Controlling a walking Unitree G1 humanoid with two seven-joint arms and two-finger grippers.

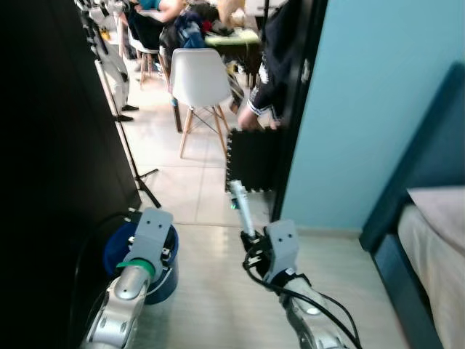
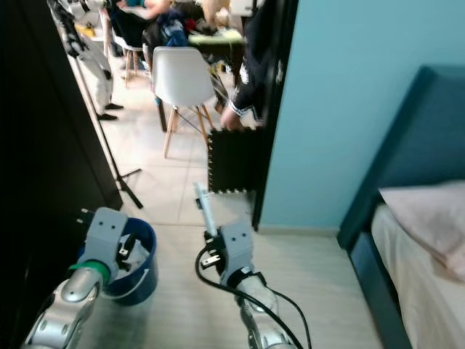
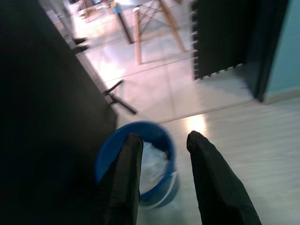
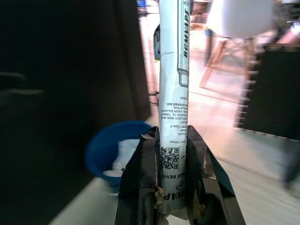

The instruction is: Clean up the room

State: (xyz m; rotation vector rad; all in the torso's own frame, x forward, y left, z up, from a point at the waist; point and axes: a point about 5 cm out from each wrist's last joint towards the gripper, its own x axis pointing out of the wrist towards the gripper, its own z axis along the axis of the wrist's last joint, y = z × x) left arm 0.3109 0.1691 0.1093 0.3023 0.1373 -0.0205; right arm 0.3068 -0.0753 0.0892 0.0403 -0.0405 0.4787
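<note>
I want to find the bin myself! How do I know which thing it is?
Look along the dark wall on the robot's left to the floor in front of the doorway. The bucket stands there under the left gripper, round and blue with white trash inside, the only blue tub around.

You get bright daylight on the tiled floor (image 1: pixel 182 182) beyond the doorway, with glare there. The dark wall (image 1: pixel 51 182) on your left stays nearly black. Both wrist views are soft, with the white chair (image 4: pixel 243 16) blown out and blurred.
</note>
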